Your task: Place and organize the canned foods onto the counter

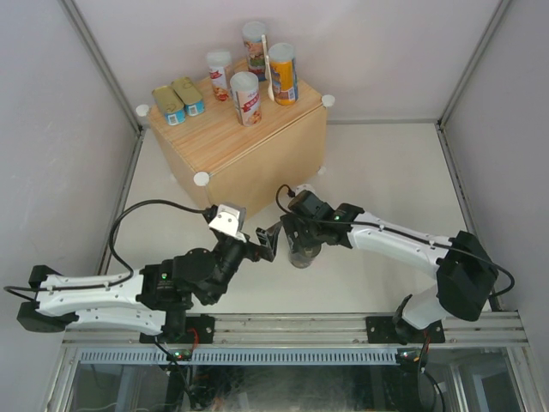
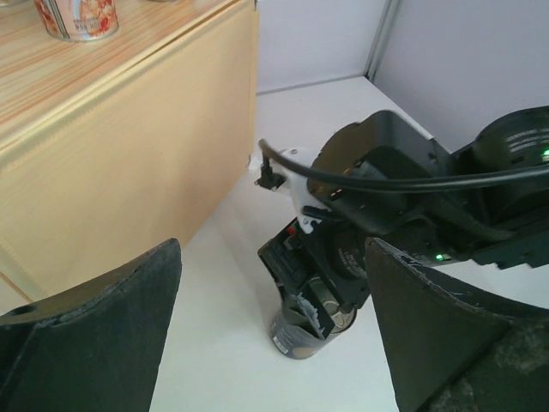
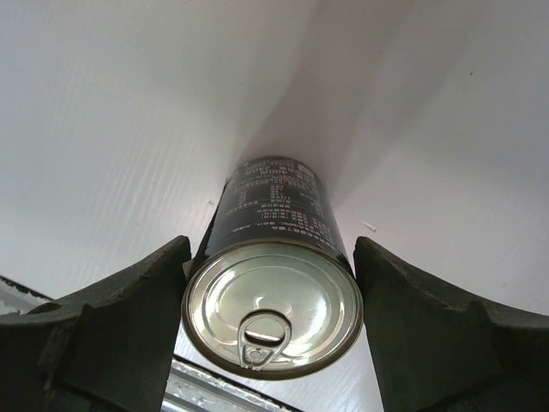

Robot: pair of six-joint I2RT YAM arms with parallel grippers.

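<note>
While the left hand (image 1: 268, 244) is hanging wide open with nothing in it, its fingers are pointing at the right hand (image 1: 300, 242) just beside it. Right hand is opening around the dark can (image 3: 274, 206); the can is sitting right between its fingers, pull-tab top facing the wrist. Can is standing tilted on the white table (image 1: 377, 172), near the wooden box (image 1: 266, 159), not touching. On the box top, two flat tins (image 1: 178, 100) are lying side by side at left, and four tall cans (image 1: 246, 99) are standing centre and right.
</note>
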